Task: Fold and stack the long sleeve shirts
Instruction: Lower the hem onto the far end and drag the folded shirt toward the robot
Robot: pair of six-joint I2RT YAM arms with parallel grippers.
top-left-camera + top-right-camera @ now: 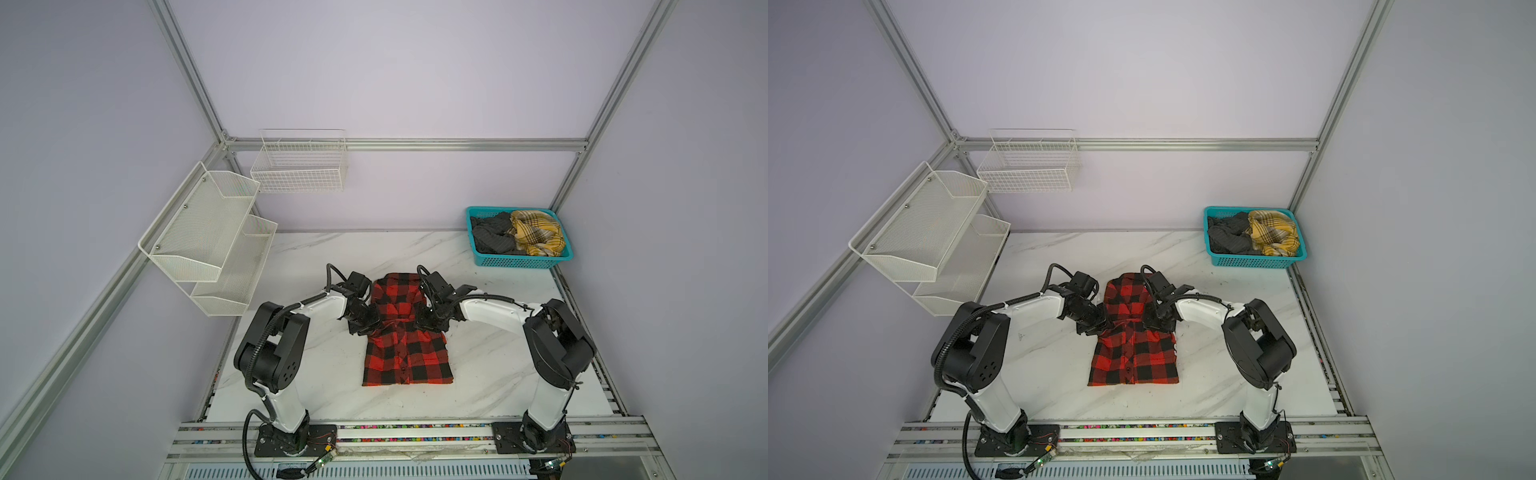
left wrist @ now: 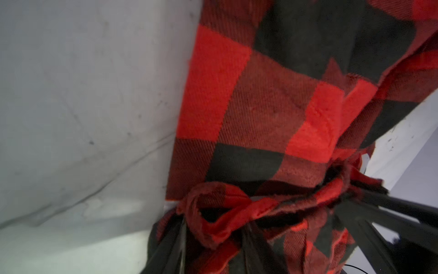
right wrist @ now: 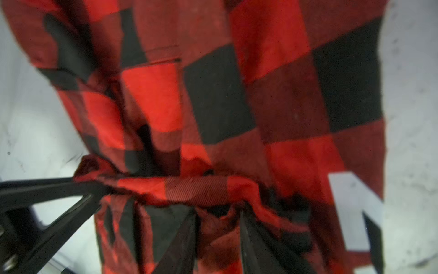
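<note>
- Long sleeve shirts [image 1: 407, 361] number three in both top views.
- One red-and-black check shirt [image 1: 1133, 357] lies in the middle of the marble table [image 1: 316, 374]. Its near half is flat with the button strip up, and its far half is narrower, gathered at a crease across the middle.
- One dark grey shirt [image 1: 492, 237] and one yellow plaid shirt [image 1: 538, 232] lie crumpled side by side in the single teal basket [image 1: 523, 262]. The basket is at the table's far right corner, well apart from the check shirt.
- Two grippers sit at that crease, one at each edge of the check shirt.
- The left gripper [image 2: 213, 233] has its jaws partly closed, with a rolled fold of the check cloth loose at their tips.
- The right gripper [image 3: 216, 223] stands likewise, its jaws a narrow gap apart at a bunched fold of the same shirt.
- One white block letter [image 3: 350, 208] shows on the cloth near the right gripper in the right wrist view.
- Two white racks hang on the left: one wire basket [image 1: 299, 166] and one two-tier mesh shelf [image 1: 208, 237].
</note>
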